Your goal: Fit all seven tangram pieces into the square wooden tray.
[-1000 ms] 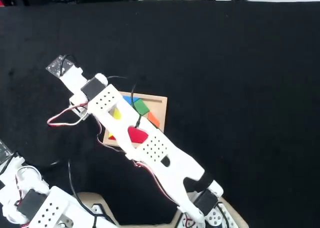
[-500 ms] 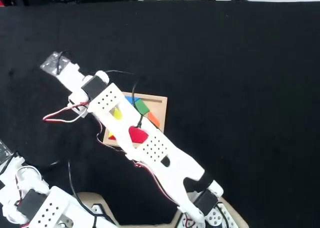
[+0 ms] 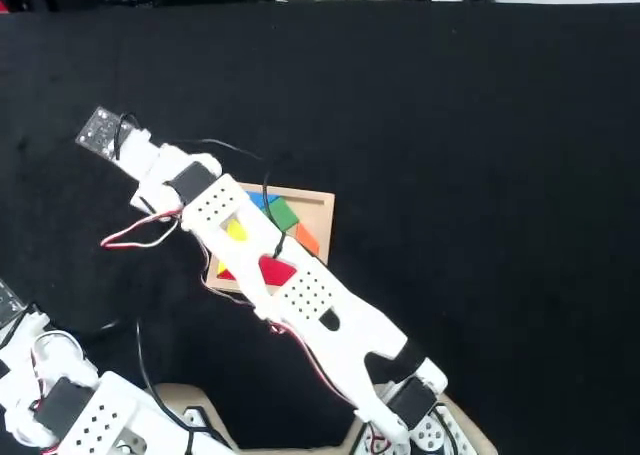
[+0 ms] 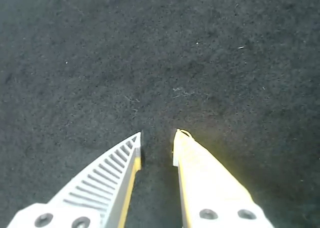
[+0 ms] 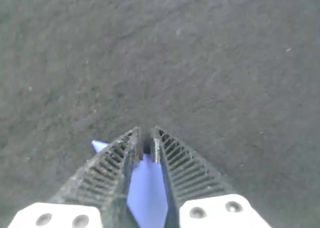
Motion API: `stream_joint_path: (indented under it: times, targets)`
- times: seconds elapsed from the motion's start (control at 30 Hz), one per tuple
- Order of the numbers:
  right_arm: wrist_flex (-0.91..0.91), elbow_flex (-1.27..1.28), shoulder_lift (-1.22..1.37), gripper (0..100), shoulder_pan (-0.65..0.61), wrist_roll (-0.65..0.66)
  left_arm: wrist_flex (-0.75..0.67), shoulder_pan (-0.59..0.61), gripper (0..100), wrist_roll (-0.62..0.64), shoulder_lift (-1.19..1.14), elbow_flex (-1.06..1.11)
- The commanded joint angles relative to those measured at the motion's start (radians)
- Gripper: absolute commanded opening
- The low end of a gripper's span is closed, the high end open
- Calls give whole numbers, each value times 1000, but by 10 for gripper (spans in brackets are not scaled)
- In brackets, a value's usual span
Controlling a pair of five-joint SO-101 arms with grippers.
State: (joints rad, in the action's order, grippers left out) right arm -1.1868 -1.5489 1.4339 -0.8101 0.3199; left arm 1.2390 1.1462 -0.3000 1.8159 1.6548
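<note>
Note black cloth over the whole table (image 3: 480,175). At lower left of the high view, find the left arm (image 3: 60,410), parked in the same pose as one second ago. Read the left gripper (image 4: 156,135) as slightly spread, with bare cloth in the gap and nothing held. Higher on the left side, find the wrist end of the right arm (image 3: 320,305), marked by a speckled grey board (image 3: 100,135). Compared with one second ago, shifted leftward, farther from the square wooden tray (image 3: 322,203). Read the right gripper (image 5: 145,134) as pinched on a violet-blue piece (image 5: 147,188) over bare cloth, well apart from the tray, with one corner projecting past a finger. Moving right, find the tray left of table centre, crossed diagonally by the right arm, position unchanged. Inside, from left to right, identify yellow piece (image 3: 235,228), blue piece (image 3: 258,200), red piece (image 3: 272,271), green piece (image 3: 283,214) and orange piece (image 3: 307,239), all unmoved and partly hidden under the arm.
</note>
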Motion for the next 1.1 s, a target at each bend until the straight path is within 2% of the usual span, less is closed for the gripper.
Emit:
stream_joint_path:
  times: [0.0, 0.33, 0.57, 0.67, 0.73, 0.9, 0.97, 1.07]
  targets:
    - [-32, -28, -27, 45, -11, 9, 6, -13, 120, 5, 5, -10]
    - [-359, -111, -39, 38, 51, 11, 6, -13, 120, 5, 5, -10]
    - [-388, -122, -140, 11, 49, 2, 6, -13, 120, 5, 5, -10]
    - [-408, -122, -189, 14, 46, -69, 6, -13, 120, 5, 5, -10]
    - [-442, -122, -214, 51, 38, -117, 6, -13, 120, 5, 5, -10]
    - [-577, -116, -257, 240, 37, -336, 6, -33, 120, 5, 5, -8]
    - [-580, -90, -259, 263, 31, -328, 6, -33, 120, 5, 5, -8]
    - [-580, 51, -265, 293, -9, -209, 6, -33, 120, 5, 5, -8]
